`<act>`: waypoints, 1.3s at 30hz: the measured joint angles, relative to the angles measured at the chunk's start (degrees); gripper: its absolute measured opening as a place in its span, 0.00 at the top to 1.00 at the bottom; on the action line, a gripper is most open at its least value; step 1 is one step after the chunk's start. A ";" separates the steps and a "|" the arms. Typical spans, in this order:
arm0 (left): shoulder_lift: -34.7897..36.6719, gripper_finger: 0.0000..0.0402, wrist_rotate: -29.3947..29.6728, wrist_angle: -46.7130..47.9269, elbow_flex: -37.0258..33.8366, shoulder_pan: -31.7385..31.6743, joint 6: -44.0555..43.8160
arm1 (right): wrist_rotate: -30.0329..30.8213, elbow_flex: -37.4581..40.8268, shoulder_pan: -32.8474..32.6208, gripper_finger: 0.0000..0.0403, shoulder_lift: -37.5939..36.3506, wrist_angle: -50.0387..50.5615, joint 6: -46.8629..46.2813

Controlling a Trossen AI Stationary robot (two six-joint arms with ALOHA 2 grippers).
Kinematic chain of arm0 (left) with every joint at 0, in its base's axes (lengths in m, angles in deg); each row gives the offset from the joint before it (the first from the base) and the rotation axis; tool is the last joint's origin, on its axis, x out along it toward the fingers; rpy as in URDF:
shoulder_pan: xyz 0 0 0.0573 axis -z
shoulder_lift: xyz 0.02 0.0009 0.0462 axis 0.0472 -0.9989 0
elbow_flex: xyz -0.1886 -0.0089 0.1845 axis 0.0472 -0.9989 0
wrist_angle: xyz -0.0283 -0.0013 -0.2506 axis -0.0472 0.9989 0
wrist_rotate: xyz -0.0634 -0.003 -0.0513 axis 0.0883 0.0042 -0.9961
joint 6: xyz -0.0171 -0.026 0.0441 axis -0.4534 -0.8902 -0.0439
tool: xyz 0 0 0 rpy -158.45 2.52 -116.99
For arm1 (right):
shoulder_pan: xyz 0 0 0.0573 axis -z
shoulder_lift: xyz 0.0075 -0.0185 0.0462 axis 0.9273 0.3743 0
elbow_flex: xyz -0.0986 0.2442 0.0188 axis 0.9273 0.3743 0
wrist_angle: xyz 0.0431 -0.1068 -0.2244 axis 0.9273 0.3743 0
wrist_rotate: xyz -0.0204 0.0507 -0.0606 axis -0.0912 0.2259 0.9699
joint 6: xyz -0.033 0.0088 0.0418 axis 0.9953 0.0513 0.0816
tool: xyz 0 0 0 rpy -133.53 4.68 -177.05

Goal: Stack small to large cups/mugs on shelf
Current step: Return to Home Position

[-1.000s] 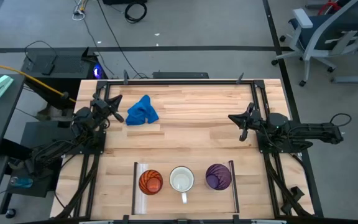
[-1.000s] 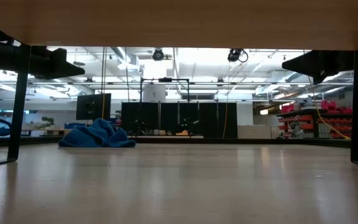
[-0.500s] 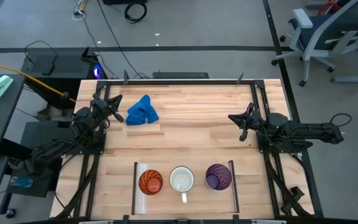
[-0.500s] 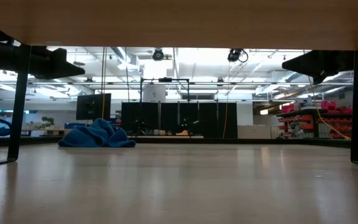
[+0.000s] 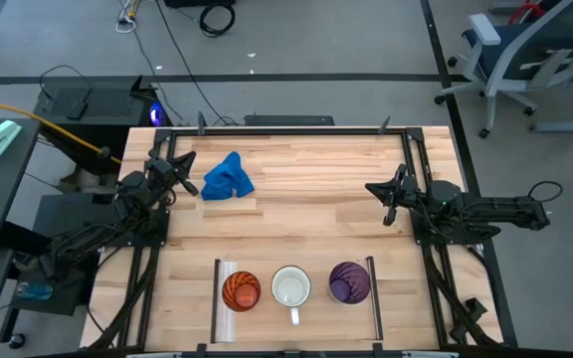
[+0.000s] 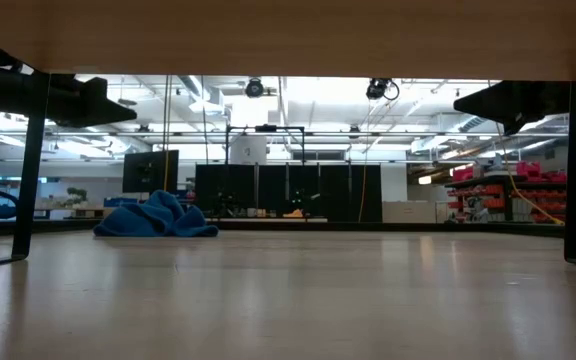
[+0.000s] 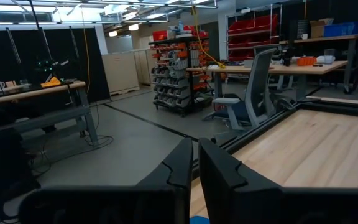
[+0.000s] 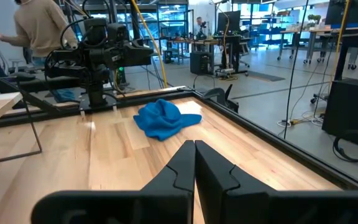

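Room: we record a workshop hall with benches and an office chair (image 7: 252,87), seen level only in the low and wrist views.
Surface: light-wood table (image 5: 311,204), seen whole only in the high view.
Shelf: the shelf (image 5: 316,320) lies at the table's near edge, between the arms. Its silver rail (image 5: 217,298) is on the left arm's side and its dark rail (image 5: 374,296) on the right arm's.
Cups: we find them in the high view alone, upright in one row. The orange cup (image 5: 241,291) is next to the silver rail, the white mug (image 5: 290,287) is in the middle, and the purple tumbler (image 5: 348,282) is next to the dark rail.
Blue cloth: the blue cloth (image 5: 228,177) is crumpled on the far left of the table, also seen in the low and right wrist views.
Left gripper: the left gripper (image 5: 189,169) waits just beside the cloth. Its own wrist view shows the fingers (image 7: 179,171) drawn together, with a sliver between them.
Right gripper: the right gripper (image 5: 376,189) is at the table's right side, well apart from the cups, with its fingers (image 8: 182,165) pressed together.
Person: a person (image 8: 39,25) stands beyond the table; we see them in the right wrist view only.
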 joint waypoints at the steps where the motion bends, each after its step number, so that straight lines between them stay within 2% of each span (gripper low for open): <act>1: 0.00 0.91 -0.02 0.00 0.00 0.00 0.00 | 0.01 0.00 0.00 0.96 0.00 0.00 0.00; 10: 0.00 0.94 0.00 0.00 -0.02 0.00 0.00 | 0.01 0.00 0.00 0.96 0.00 0.00 0.00; 20: 0.00 0.91 -0.01 0.02 -0.02 -0.02 0.02 | 0.00 0.00 0.00 0.96 0.00 0.00 0.00; 31: 0.00 0.94 -0.02 0.01 -0.02 -0.02 0.01 | 0.01 0.00 0.02 0.96 -0.02 0.00 0.00; 39: 0.00 0.91 -0.02 0.02 -0.02 0.00 0.02 | 0.01 0.00 0.01 0.96 0.00 -0.02 0.00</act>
